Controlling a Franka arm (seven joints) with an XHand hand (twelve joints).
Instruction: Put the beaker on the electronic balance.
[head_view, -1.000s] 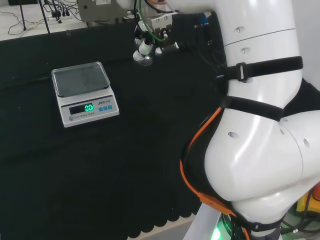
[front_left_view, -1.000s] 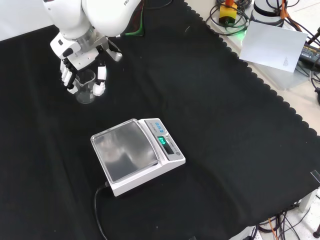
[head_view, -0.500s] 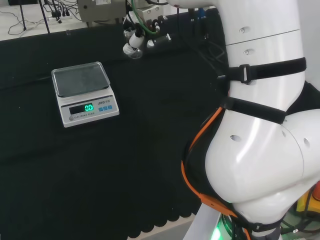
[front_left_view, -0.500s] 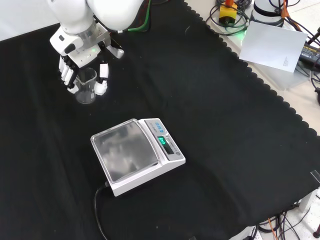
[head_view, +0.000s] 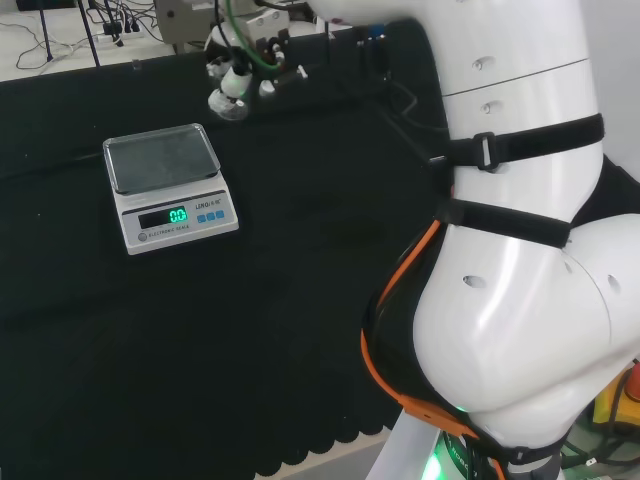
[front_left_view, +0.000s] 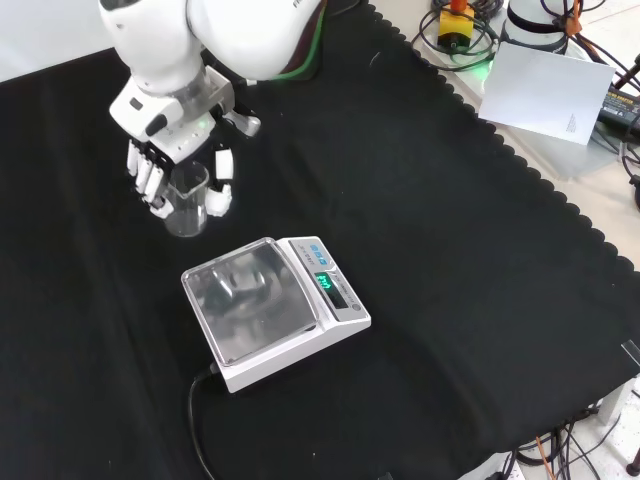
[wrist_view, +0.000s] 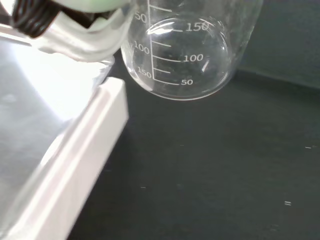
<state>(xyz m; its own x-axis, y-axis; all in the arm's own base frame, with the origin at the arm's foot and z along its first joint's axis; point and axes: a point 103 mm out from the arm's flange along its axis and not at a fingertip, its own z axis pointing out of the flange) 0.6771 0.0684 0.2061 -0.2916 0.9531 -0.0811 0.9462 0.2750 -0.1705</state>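
Beaker (front_left_view: 187, 205): clear, empty, held above the worktop (front_left_view: 420, 200) – just beside the balance (front_left_view: 270, 310).
Robot hand (front_left_view: 170, 175): fingers curled round the beaker.
Change: carried closer to the pan; lowering onto it remains.

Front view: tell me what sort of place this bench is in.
Probably a lab set up for robot tests: an electronic balance on black cloth, a clear graduated beaker held by the hand, and cables along the bench's edge.

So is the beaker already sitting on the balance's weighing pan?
No. In the front view the beaker is in the hand, above the black cloth beside the electronic balance, whose pan is bare.
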